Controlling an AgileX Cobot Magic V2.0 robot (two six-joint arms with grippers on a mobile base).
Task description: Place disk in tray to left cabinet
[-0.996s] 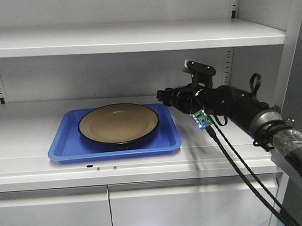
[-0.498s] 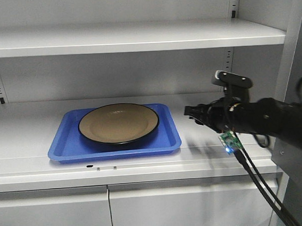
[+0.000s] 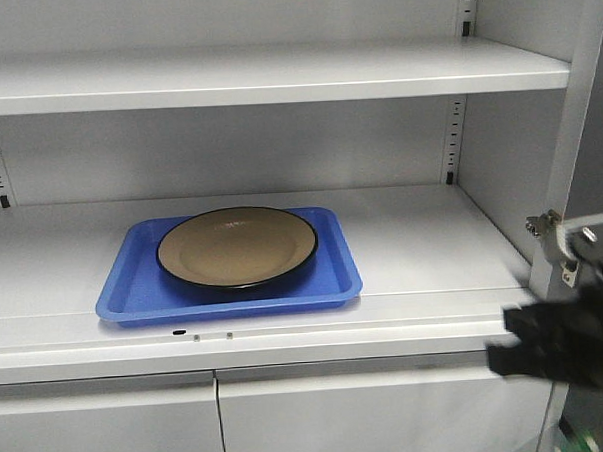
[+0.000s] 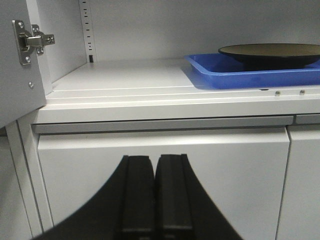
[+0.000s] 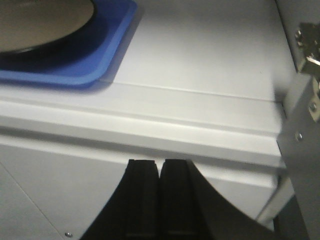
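i see the round tan plate with a black rim [image 3: 237, 247] lying in the bright blue rectangular plastic tray [image 3: 330, 281] on the light grey metal cabinet's [image 3: 275, 75] shelf, at about 10 o'clock from my right gripper [image 5: 159, 172] and 1 o'clock from my left gripper [image 4: 155, 167]. both sit below the shelf edge, fingers pressed together on nothing. bare shelf lies at the tray's 3 and 9 o'clock.

My left tool [image 4: 155, 200] and right tool [image 5: 159, 200] look like matt black plastic. The disk [image 3: 237, 247] is glossy tan inside with a black rim; the tray [image 3: 134, 293] is smooth bright blue plastic; the left cabinet [image 3: 275, 77] is smooth pale grey painted metal, its hinge [image 4: 30, 40] bare shiny metal.
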